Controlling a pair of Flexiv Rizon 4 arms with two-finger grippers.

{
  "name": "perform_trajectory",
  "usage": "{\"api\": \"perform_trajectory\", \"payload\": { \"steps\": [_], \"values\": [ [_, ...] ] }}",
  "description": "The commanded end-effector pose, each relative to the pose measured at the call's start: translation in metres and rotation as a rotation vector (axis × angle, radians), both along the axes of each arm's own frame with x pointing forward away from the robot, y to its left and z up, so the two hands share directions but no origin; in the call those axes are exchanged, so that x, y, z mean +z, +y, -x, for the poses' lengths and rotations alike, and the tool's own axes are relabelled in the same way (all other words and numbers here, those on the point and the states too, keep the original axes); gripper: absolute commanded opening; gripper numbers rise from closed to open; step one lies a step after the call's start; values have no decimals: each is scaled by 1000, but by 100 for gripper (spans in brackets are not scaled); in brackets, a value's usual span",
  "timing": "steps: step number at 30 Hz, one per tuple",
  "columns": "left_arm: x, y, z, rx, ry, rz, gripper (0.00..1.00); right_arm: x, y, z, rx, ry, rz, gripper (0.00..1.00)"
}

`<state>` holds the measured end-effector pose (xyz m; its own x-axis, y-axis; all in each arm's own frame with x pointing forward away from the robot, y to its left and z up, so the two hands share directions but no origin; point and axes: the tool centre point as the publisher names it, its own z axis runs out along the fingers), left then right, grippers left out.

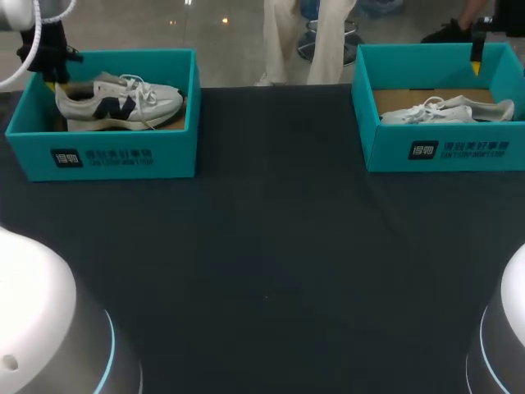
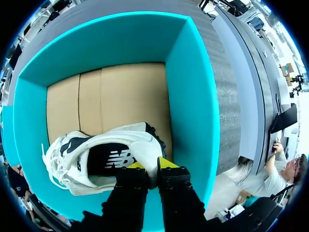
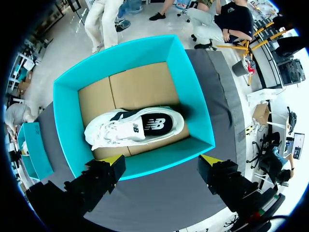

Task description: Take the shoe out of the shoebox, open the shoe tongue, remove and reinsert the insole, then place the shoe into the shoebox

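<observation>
The left fingers are pinched almost closed on the heel rim of the left shoe, inside the left shoebox. The right fingers are held wide apart and empty above the right shoebox, where the right shoe lies. The taking-out step is judged begun, and a lift clear of the walls is needed next. Print on the box fronts is left unread.

Left tool had matte black, blocky fingers with bright yellow wedge tips. Right tool was the same build: black finger blocks, yellow tips. Left arm and right arm housings were glossy white domes, each with a light-blue glowing ring. The left dome had a small round port. A white cable looped beside the left wrist.
</observation>
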<state>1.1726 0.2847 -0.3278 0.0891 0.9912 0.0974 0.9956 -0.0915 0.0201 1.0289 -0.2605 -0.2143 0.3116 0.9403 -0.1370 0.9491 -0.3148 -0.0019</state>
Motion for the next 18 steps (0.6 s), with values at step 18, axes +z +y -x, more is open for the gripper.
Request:
{"api": "perform_trajectory", "payload": {
  "steps": [18],
  "values": [
    [173, -15, 65, -55, -68, 116, 0, 0, 0, -1, -1, 1, 0, 100]
  ]
}}
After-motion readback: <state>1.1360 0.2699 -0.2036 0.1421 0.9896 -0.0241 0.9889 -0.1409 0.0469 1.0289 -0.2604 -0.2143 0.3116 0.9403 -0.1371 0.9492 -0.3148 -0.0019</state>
